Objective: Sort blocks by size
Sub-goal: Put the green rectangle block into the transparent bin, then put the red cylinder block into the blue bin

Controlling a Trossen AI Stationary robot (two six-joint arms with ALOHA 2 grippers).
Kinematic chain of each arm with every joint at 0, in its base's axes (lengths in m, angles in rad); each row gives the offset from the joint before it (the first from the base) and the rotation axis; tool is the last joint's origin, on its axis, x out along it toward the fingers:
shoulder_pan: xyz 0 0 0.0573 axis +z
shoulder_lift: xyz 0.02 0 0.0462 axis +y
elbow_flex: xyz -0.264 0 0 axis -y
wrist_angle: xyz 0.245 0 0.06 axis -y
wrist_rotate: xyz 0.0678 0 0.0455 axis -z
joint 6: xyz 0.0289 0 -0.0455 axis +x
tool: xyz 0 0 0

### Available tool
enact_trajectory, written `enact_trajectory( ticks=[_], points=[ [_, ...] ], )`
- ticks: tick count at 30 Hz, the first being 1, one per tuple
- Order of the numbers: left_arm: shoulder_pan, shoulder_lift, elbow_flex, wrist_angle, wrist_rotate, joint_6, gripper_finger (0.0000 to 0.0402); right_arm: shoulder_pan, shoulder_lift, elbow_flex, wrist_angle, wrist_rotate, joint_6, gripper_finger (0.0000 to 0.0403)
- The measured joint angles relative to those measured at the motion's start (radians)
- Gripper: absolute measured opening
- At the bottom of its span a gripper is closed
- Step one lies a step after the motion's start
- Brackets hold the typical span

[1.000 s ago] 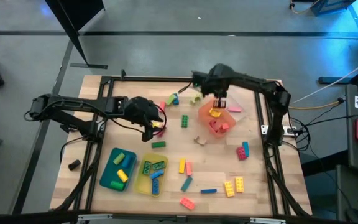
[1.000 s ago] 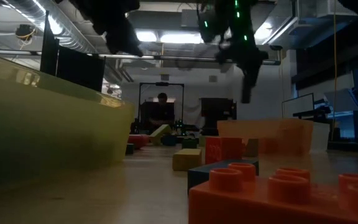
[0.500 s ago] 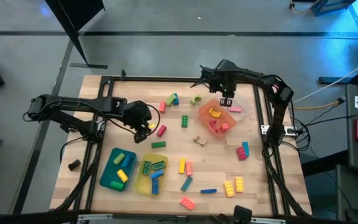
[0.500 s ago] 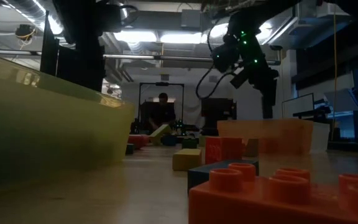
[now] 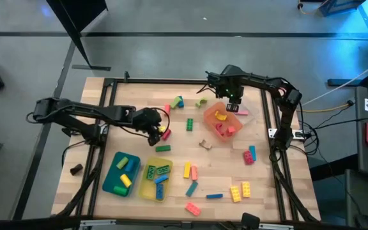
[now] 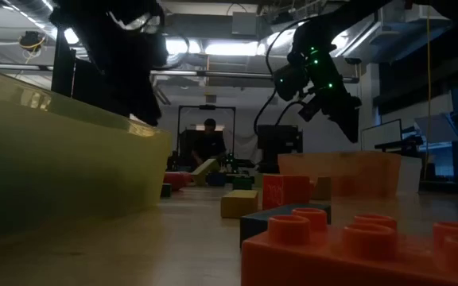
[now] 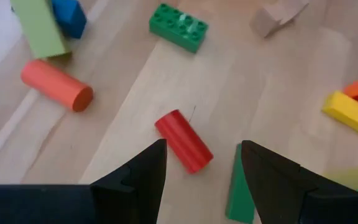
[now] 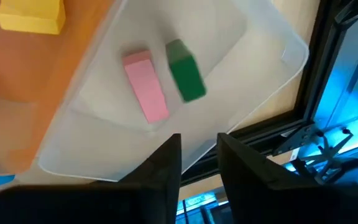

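Studded blocks of several colours lie scattered over the wooden table (image 5: 171, 163). My left gripper (image 7: 202, 163) is open, pointing down at a slant. Its fingers are still well above a red cylinder (image 7: 183, 140), which lies on its side on the wood, and do not touch it. My right gripper (image 8: 199, 158) hangs over the clear tray (image 8: 253, 43) at the far right. It is open by a narrow gap with nothing between its fingers. A pink block (image 8: 146, 93) and a green block (image 8: 185, 78) are in that tray.
The orange tray (image 5: 207, 115) with blocks stands beside the clear tray (image 5: 243, 112). A teal tray (image 5: 109, 182) and a yellow tray (image 5: 147, 186) stand at the near left. Around the left gripper lie a green bar (image 7: 238, 186), a coral cylinder (image 7: 56, 85) and a green block (image 7: 179, 27).
My left gripper has sunk toward the red cylinder. My right gripper has come down and gone toward the table's right edge, from over the orange tray to over the clear tray.
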Motion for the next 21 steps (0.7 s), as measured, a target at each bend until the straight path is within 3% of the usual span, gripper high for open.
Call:
enact_trajectory(
  ticks=[9, 21],
  points=[
    [0.000, 0.214, 0.014, 0.108, -0.013, -0.021, 0.0192, 0.000, 0.000, 0.000, 0.005, -0.001, 0.019, 0.0149],
    [0.000, 0.406, 0.041, 0.102, -0.046, -0.080, 0.0192, 0.001, 0.000, 0.000, -0.010, -0.001, 0.020, 0.0153]
  ],
)
